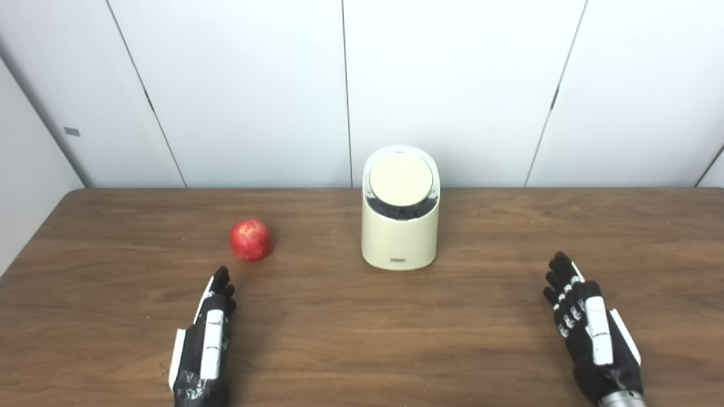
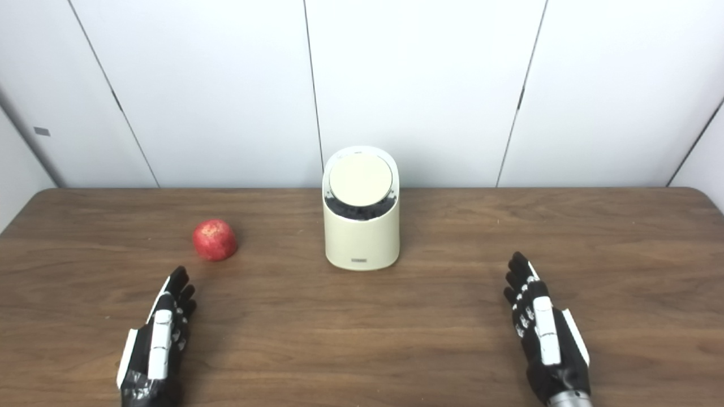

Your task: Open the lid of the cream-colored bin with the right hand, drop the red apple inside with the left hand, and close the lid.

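Left hand (image 1: 206, 333) is flat and holding nothing, fingers stretched out forward and close together, low over the near-left part of the bench. Its fingertips end just short of the apple, a bit toward the near side of it, not touching. Right hand (image 1: 588, 325) is the same deal on the near-right side: spread flat, nothing in it, fingers aimed away from the robot and angled slightly inward. It's well apart from the bin.

Now the rest, big to small. The walls (image 1: 452, 85) behind are plain white panels with thin dark seams running down them. The bench (image 1: 362, 339) is dark brown wood grain and fills the whole lower half of both views.

The bin (image 1: 400, 226) is a cream-colored rounded tub standing upright around the middle of the bench, toward the far edge. Its round lid (image 1: 400, 180) sits slanted, facing the robot, and looks closed, with a dark band showing under its lower rim. There's a small label near the base of the bin, too small to read.

The apple (image 1: 250, 239) is red with some yellowish speckling, sitting on the bench left of the bin, well apart from it, untouched.
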